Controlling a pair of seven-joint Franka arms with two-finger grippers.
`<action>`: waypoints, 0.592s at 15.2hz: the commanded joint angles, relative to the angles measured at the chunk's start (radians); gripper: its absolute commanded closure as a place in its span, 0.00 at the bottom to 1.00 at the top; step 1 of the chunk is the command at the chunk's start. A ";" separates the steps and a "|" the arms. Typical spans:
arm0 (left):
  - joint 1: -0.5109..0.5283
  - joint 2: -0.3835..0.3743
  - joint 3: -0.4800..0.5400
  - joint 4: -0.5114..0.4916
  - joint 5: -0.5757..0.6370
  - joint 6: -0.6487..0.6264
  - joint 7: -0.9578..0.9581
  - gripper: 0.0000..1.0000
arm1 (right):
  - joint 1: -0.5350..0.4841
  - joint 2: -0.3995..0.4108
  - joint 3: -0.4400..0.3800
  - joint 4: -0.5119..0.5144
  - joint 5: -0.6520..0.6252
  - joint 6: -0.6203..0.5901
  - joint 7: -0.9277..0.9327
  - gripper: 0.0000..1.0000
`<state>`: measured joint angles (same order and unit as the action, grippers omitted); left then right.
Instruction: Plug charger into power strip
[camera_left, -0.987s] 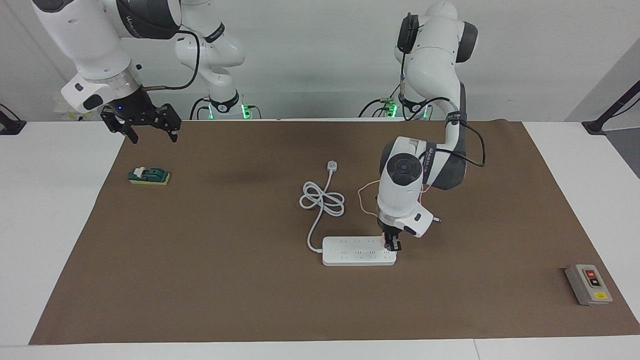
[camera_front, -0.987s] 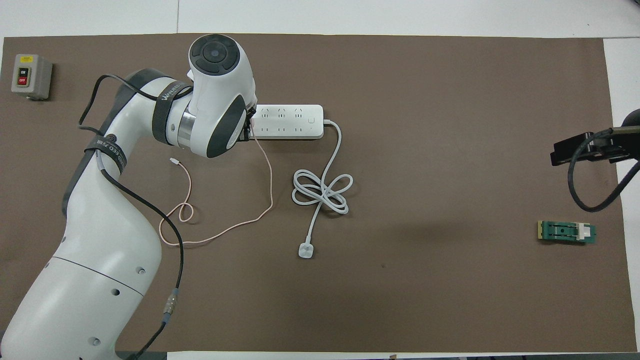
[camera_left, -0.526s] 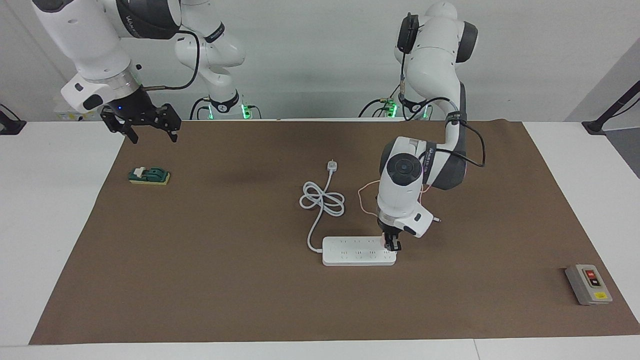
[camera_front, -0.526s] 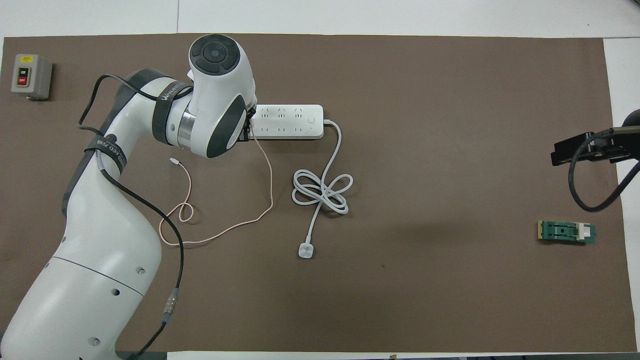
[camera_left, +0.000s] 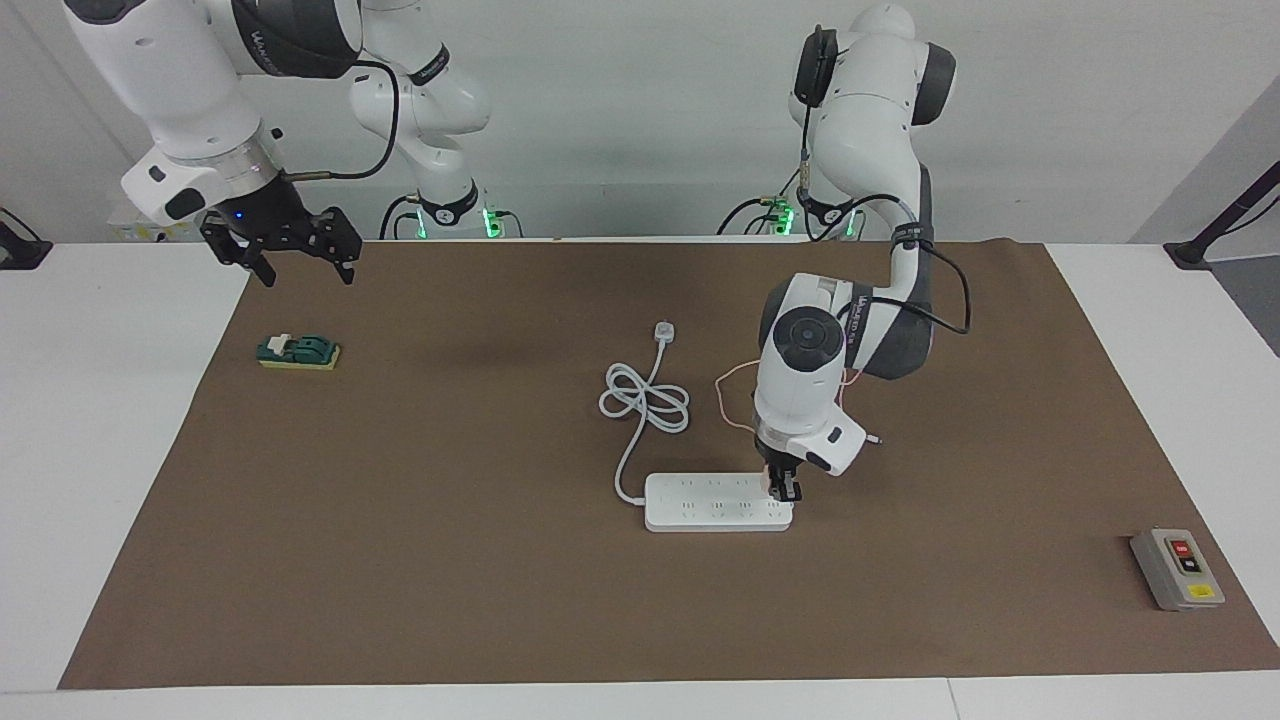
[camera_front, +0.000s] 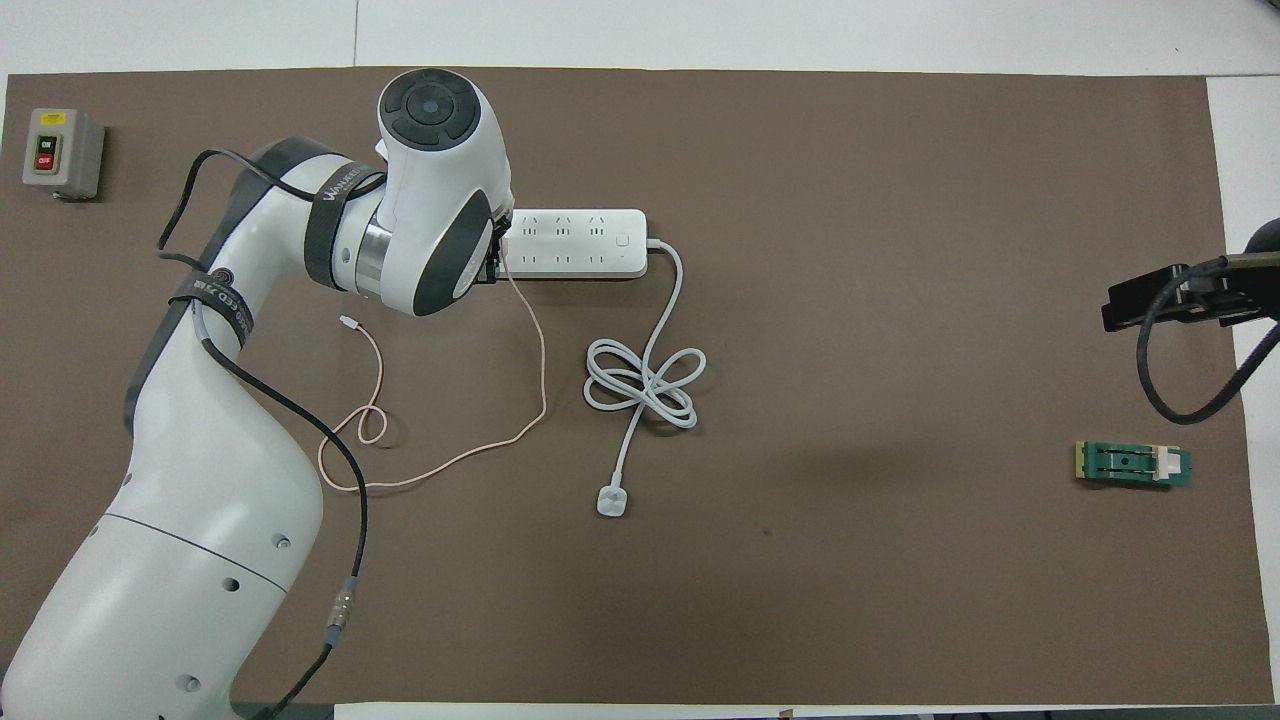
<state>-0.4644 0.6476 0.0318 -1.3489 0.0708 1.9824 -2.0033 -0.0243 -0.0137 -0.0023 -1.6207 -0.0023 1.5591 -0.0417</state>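
The white power strip (camera_left: 710, 503) lies flat in the middle of the brown mat; it also shows in the overhead view (camera_front: 580, 243). My left gripper (camera_left: 783, 489) points straight down at the strip's end toward the left arm's end of the table. It is shut on the pale pink charger (camera_left: 768, 483), which sits right at the strip's top face. In the overhead view the wrist hides the gripper and the charger. The thin pink cable (camera_front: 540, 370) trails toward the robots and loops on the mat. My right gripper (camera_left: 305, 272) is open and empty, and waits in the air over the mat's edge at the right arm's end.
The strip's thick white looped cord (camera_front: 645, 380) and its white plug (camera_front: 611, 501) lie nearer to the robots than the strip. A grey switch box (camera_left: 1177, 568) sits at the left arm's end. A small green and yellow part (camera_left: 298, 352) lies below the right gripper.
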 joint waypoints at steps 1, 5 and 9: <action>-0.003 0.007 0.002 -0.039 0.014 -0.008 0.009 1.00 | -0.017 -0.017 0.008 -0.016 0.018 0.009 0.006 0.00; -0.003 0.006 0.002 -0.045 0.012 -0.019 0.027 1.00 | -0.017 -0.017 0.008 -0.016 0.018 0.007 0.006 0.00; -0.002 0.012 0.002 -0.045 0.014 -0.004 0.027 1.00 | -0.017 -0.017 0.008 -0.016 0.018 0.007 0.006 0.00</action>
<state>-0.4644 0.6442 0.0317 -1.3516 0.0708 1.9652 -1.9860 -0.0243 -0.0137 -0.0023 -1.6207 -0.0023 1.5591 -0.0417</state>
